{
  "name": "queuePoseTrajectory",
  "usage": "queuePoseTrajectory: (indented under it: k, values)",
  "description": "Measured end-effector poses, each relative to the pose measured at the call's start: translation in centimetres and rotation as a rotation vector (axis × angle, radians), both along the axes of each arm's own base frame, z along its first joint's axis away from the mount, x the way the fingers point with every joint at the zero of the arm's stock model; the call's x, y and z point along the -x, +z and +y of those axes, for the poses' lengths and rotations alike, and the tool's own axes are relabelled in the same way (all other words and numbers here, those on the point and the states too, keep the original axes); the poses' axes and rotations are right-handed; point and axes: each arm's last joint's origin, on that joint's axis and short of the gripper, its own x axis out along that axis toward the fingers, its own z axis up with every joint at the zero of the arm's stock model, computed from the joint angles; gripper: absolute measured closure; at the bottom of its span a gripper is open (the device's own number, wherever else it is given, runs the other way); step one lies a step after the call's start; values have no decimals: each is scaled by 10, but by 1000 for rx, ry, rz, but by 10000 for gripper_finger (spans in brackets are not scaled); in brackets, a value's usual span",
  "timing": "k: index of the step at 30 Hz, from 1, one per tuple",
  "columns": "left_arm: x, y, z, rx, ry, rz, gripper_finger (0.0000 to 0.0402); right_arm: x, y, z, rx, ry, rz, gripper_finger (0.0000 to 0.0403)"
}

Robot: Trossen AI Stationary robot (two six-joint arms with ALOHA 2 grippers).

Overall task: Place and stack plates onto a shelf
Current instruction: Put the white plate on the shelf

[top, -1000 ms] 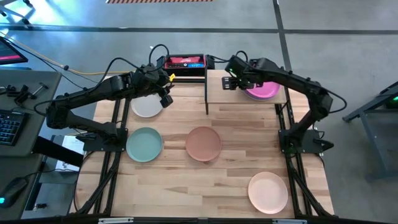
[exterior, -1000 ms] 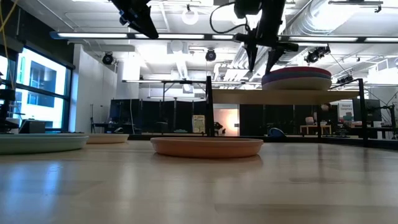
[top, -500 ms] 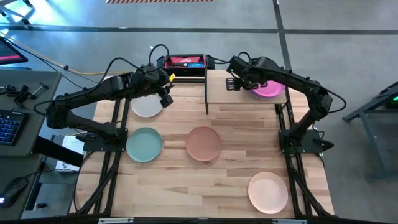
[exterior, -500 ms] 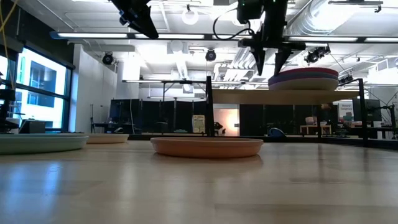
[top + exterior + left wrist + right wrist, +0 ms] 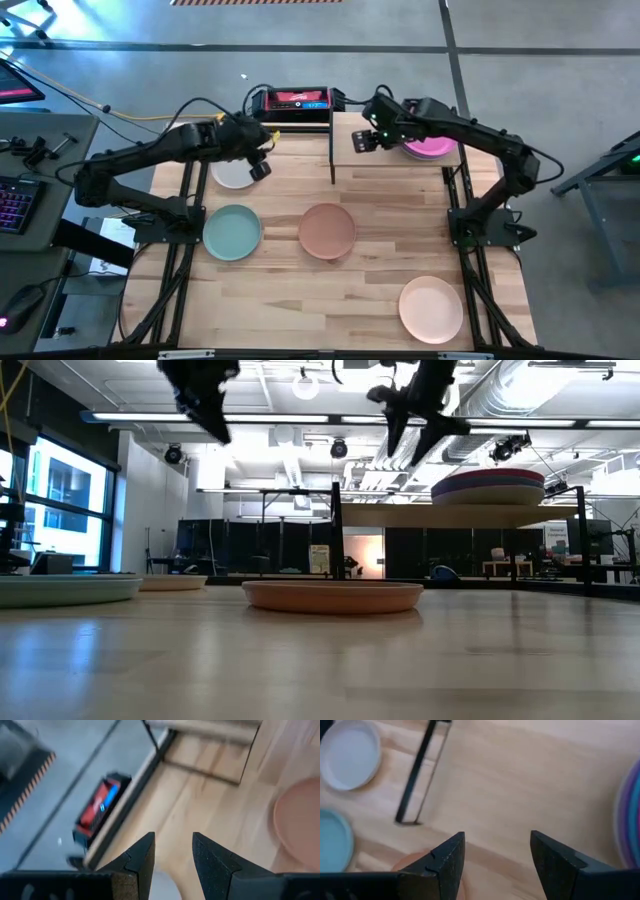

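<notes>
The shelf (image 5: 390,150) sits at the table's (image 5: 300,300) far edge, its long axis running left to right. A flat stack of plates (image 5: 428,146), pink on top, lies on its right half. The right gripper (image 5: 362,140) hovers empty above the shelf's left half, fingers spread. The left gripper (image 5: 258,166), jaws parted, hangs empty over the white plate (image 5: 233,175).

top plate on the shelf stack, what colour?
Pink top plate, clearest in the high view; the low view shows purple and blue layers beneath it.
</notes>
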Motion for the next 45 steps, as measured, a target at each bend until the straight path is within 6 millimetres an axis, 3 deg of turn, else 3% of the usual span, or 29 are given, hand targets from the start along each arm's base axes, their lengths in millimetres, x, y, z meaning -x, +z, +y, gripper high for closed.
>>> queuePoseTrajectory:
  k: [11,17,28,45]
  values:
    - [16,-71,-3,158,88,238,282,-14,3,34,17,105,-31,199]
    - [23,-99,6,257,189,256,282,-18,4,38,25,122,-56,199]
    - [19,-145,18,411,253,367,282,-18,5,38,32,119,-59,199]
    - [8,-180,23,459,280,495,282,-18,5,38,40,113,-57,199]
